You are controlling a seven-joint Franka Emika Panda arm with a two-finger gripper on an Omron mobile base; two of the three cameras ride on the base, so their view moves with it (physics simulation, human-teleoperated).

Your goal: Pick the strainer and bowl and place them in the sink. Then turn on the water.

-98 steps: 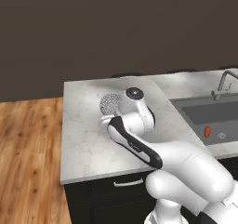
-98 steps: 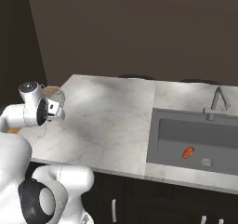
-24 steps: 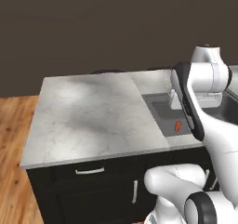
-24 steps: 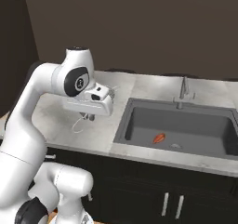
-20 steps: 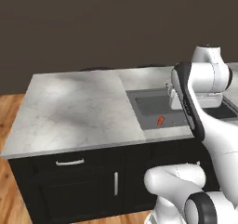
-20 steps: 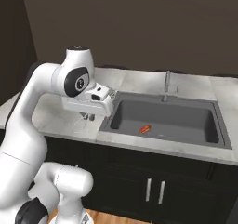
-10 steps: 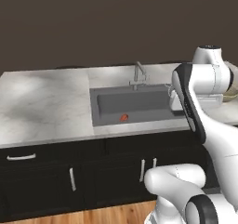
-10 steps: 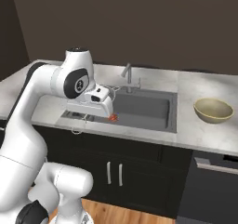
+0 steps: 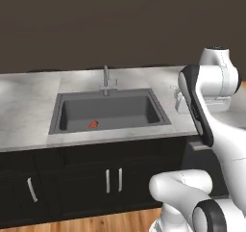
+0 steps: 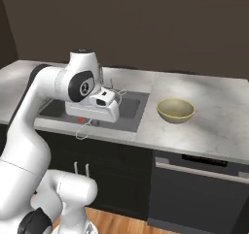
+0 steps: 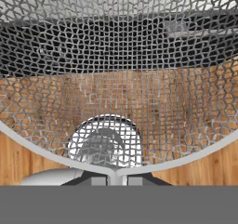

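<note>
Gripper [image 11: 111,180] jaws are pinching together on the strainer [image 11: 116,88], gripping its thin wire rim where the two curved wires meet at the bottom of the hand view. Mesh is spreading across the whole of that view, and through it wooden floor and dark cabinet fronts are showing, so the hand is hanging out past the front edge of the counter [image 10: 204,126]. In the right base view the hand is sitting just in front of the sink [image 10: 131,109], at the counter's front edge, with a thin wire loop of the strainer dangling below it against the dark cabinets [image 10: 112,179]. The sink is lying set into the counter, its faucet [image 9: 106,79] standing at its back rim. A small orange-red object [image 9: 93,124] is resting on the sink floor, towards the left front corner in the left base view. The bowl [image 10: 176,110] is sitting upright on the counter to the right of the sink, well apart from the hand and clear of the sink rim. In the left base view the arm [image 9: 202,101] is reaching up over the floor in front of the counter, its hand hidden behind its own links.
</note>
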